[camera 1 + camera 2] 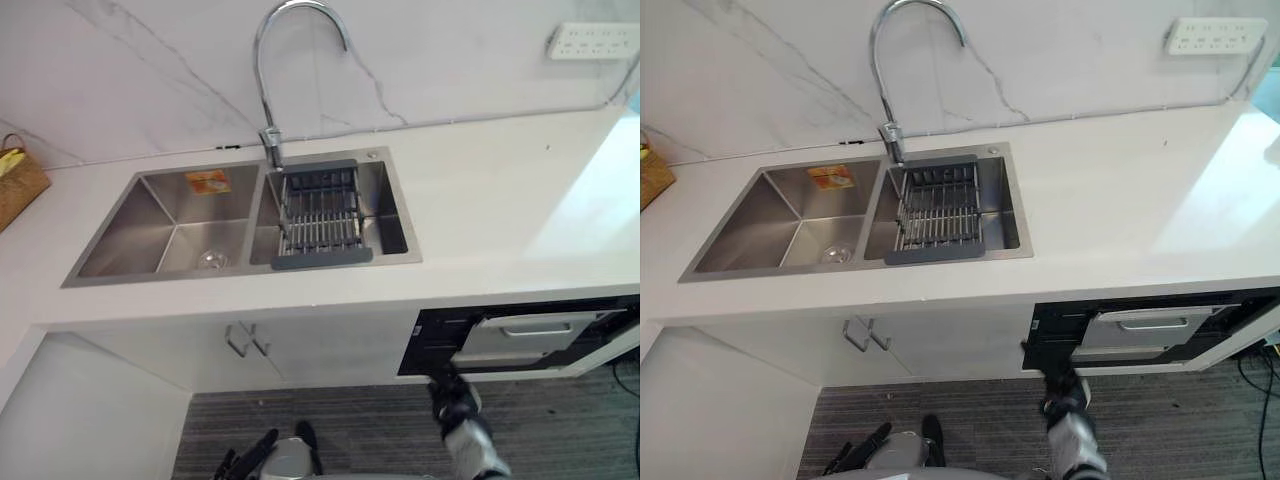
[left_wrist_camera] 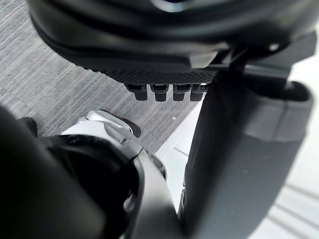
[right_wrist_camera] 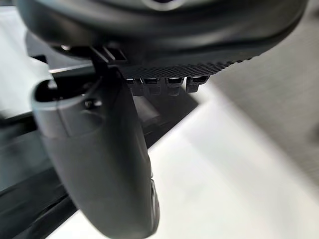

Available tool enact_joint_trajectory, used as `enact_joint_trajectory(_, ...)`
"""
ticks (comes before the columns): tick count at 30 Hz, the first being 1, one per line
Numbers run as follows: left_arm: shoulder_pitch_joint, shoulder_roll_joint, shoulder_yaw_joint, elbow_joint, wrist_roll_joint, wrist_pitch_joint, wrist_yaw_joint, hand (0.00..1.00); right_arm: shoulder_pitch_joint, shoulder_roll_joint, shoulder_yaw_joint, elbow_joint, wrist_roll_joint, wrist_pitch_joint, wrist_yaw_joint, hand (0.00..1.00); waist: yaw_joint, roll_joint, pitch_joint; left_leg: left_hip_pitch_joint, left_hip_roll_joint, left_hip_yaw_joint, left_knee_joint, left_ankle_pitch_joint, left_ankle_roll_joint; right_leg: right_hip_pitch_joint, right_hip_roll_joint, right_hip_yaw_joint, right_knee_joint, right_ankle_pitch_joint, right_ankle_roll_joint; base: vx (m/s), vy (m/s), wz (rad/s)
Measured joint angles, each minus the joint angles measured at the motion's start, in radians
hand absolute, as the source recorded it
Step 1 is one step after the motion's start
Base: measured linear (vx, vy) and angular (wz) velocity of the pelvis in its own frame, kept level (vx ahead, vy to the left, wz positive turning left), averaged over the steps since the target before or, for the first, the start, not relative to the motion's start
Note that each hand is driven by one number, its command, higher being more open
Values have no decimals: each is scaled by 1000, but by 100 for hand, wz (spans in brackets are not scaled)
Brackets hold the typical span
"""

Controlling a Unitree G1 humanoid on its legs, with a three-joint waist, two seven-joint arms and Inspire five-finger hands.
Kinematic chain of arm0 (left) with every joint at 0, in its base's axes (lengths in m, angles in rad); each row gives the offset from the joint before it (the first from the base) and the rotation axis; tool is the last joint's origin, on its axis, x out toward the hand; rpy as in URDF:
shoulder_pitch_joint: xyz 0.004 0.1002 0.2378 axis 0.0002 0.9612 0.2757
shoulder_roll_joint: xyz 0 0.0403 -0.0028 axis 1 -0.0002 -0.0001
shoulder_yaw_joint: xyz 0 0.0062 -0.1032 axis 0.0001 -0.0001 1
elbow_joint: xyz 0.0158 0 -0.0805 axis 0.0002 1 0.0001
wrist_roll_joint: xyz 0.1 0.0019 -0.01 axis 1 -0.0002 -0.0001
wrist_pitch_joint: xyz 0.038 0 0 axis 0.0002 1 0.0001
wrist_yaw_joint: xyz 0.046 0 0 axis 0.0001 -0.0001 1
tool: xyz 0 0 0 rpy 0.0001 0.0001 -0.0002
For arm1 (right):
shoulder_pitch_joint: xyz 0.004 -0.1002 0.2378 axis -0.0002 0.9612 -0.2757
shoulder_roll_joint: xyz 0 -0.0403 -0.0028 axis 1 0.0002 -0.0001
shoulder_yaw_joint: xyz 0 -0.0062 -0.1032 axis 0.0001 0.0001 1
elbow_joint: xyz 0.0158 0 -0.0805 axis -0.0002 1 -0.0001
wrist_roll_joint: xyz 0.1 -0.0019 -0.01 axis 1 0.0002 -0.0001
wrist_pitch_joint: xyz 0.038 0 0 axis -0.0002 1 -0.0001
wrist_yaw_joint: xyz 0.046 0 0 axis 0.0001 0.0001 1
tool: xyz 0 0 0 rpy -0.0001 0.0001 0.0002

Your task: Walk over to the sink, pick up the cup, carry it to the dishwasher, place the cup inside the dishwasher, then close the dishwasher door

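Cup not yet in either hand: the left hand (image 2: 149, 69) hangs low over the floor with loose fingers and nothing in it, and the right hand (image 1: 452, 395) is raised a little further out, just below the dishwasher (image 1: 520, 338), its fingers equally slack and empty

That dishwasher sits under the table's (image 1: 480, 190) front edge, toward the right end, and stands shut; a pale grey panel with a handle shows on its front, and I can't make out any crockery in it

Beyond the front edge, the sink (image 1: 240, 272) is let into the table's left half. In its left basin (image 1: 140, 225), close to the front wall, lies a small clear, glassy shape (image 1: 210, 259). I take that for the drain fitting; from where I stand I can't make out the cup. An orange sticker (image 1: 208, 181) marks that basin's back wall. The right basin holds a wire dish rack (image 1: 318, 215), which looks bare

If the cup is glass, I'd expect it to be light and rigid but breakable, and slick if wet on steel. A wrap round the body, thumb opposite the fingers, seems safer than pinching the rim, with care not to knock it against the basin wall on the way up

Further back, the faucet (image 1: 259, 80) arches over the divider, and a woven basket (image 1: 15, 180) sits at the table's far left edge
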Motion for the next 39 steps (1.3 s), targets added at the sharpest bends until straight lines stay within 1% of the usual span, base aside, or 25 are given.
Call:
enact_joint_trajectory(1,-3,-2,0,1,0,-10,2,100,7,-6,-7,15,1,-2,-26,100,-6,0,2,10,4,25,-8,-3,-3,-1,8,25,-22,16,-1,86,-11,-50)
enact_joint_trajectory(2,-3,-2,1,4,-1,-14,4,100,9,-3,-23,19,2,-24,-34,100,-14,-4,5,17,5,34,-13,-4,-4,4,12,33,-36,24,-1,117,-10,-51)
enact_joint_trajectory(3,-14,-2,8,9,-1,-19,6,100,25,5,-53,20,2,-73,-51,100,-27,-7,6,38,4,51,-26,-6,-6,20,17,47,-60,36,0,82,-5,-42)
enact_joint_trajectory(4,-22,-2,18,14,-9,-19,6,100,43,6,-70,20,-4,-110,-77,100,-39,-19,13,68,3,72,-39,-9,-10,36,18,66,-77,40,3,82,1,-45)
enact_joint_trajectory(5,-25,-3,28,17,-13,-19,5,100,50,8,-80,20,-11,-122,-86,100,-46,-24,15,81,3,85,-43,-12,-13,42,19,76,-82,42,3,43,11,-61)
enact_joint_trajectory(6,-37,-4,44,32,-22,-13,2,100,67,5,-87,20,-40,-140,-101,100,-54,-25,15,102,9,115,-44,-20,-19,46,23,106,-94,47,2,48,9,-70)
enact_joint_trajectory(7,-52,-2,71,50,-18,23,-19,100,84,3,-99,20,-96,-146,-104,100,-59,-26,15,114,16,144,-44,-25,-23,46,28,132,-105,54,-1,38,4,-70)
enact_joint_trajectory(9,-64,6,90,73,-10,81,-72,100,113,-1,-102,23,-197,-146,-96,100,-75,-27,15,126,26,176,-44,-31,-30,45,37,165,-122,64,-4,40,-12,-58)
enact_joint_trajectory(13,-78,38,108,115,-1,101,-112,100,121,-19,-117,25,-298,-142,-62,100,-98,-29,14,142,44,218,-39,-36,-38,46,54,205,-140,78,-11,35,-30,-33)
enact_joint_trajectory(15,-88,61,104,135,-52,135,-120,100,125,-31,-117,45,-337,-131,-30,100,-101,-32,13,153,46,219,-37,-36,-38,57,57,207,-146,79,-12,5,-25,-5)
enact_joint_trajectory(19,-92,83,63,137,-120,153,-128,100,123,-46,-116,67,-392,-101,11,100,-101,-38,16,145,45,203,-23,-37,-38,65,54,191,-147,80,-11,-16,-3,12)
enact_joint_trajectory(20,-96,91,47,137,-146,155,-129,100,120,-47,-116,66,-411,-94,17,100,-101,-41,18,131,45,191,-6,-38,-36,64,50,178,-146,81,-11,-47,8,39)
enact_joint_trajectory(23,-118,117,-19,124,-202,158,-128,100,102,-70,-85,70,-440,-32,25,100,-101,-44,20,42,48,128,94,-68,-6,43,31,126,-127,77,-3,-39,29,52)
enact_joint_trajectory(24,-129,123,-43,121,-215,159,-123,100,83,-80,-70,82,-440,-5,26,100,-98,-44,20,12,45,105,132,-86,6,31,19,110,-105,69,8,-6,132,44)
enact_joint_trajectory(26,-139,129,-69,121,-221,169,-110,100,63,-84,-67,91,-420,25,20,100,-96,-45,21,7,26,84,125,-112,9,21,-2,93,-73,52,33,14,182,36)
enact_joint_trajectory(28,-146,132,-89,121,-220,186,-83,100,44,-71,-55,91,-399,57,1,100,-89,-74,28,24,-40,73,53,-106,24,2,-62,79,-33,43,64,37,200,31)
enact_joint_trajectory(30,-146,132,-90,127,-217,203,-76,100,41,-62,-60,92,-364,82,-11,100,-84,-90,22,31,-83,69,6,-105,30,-11,-99,71,-16,36,76,82,187,23)
enact_joint_trajectory(31,-146,137,-90,140,-212,214,-76,100,35,-49,-65,101,-331,102,-21,100,-77,-109,22,48,-127,56,-33,-109,44,-19,-139,70,12,25,98,122,180,17)
enact_joint_trajectory(32,-145,141,-91,146,-212,220,-77,100,33,-44,-79,106,-331,106,-22,100,-76,-115,21,59,-146,55,-49,-114,52,-22,-157,71,29,17,109,142,173,11)
enact_joint_trajectory(33,-144,154,-90,162,-212,234,-90,100,35,-34,-91,110,-332,114,-22,100,-74,-134,16,81,-183,52,-82,-120,61,-30,-198,75,77,-3,130,161,159,6)
enact_joint_trajectory(34,-141,167,-91,178,-198,243,-97,100,36,-27,-103,111,-333,117,-20,100,-75,-146,11,100,-217,45,-111,-127,72,-47,-240,90,157,-13,140,166,145,9)
enact_joint_trajectory(35,-140,169,-92,184,-190,244,-98,100,36,-25,-117,109,-332,117,-20,100,-76,-150,12,108,-225,38,-120,-129,75,-65,-259,101,213,-13,139,200,131,23)
enact_joint_trajectory(36,-142,174,-98,196,-182,242,-103,100,36,-25,-134,105,-330,118,-21,100,-81,-151,12,121,-236,17,-121,-132,80,-114,-297,128,353,2,113,165,83,33)
enact_joint_trajectory(38,-143,191,-129,197,-173,242,-112,100,37,-27,-157,110,-330,125,-21,100,-88,-148,12,151,-237,-41,-112,-133,106,-162,-317,188,512,34,51,191,22,69)
enact_joint_trajectory(39,-143,195,-130,195,-170,239,-118,100,44,-24,-159,119,-328,130,-20,100,-97,-150,14,164,-228,-79,-109,-137,109,-164,-295,217,522,-8,71,172,-31,86)
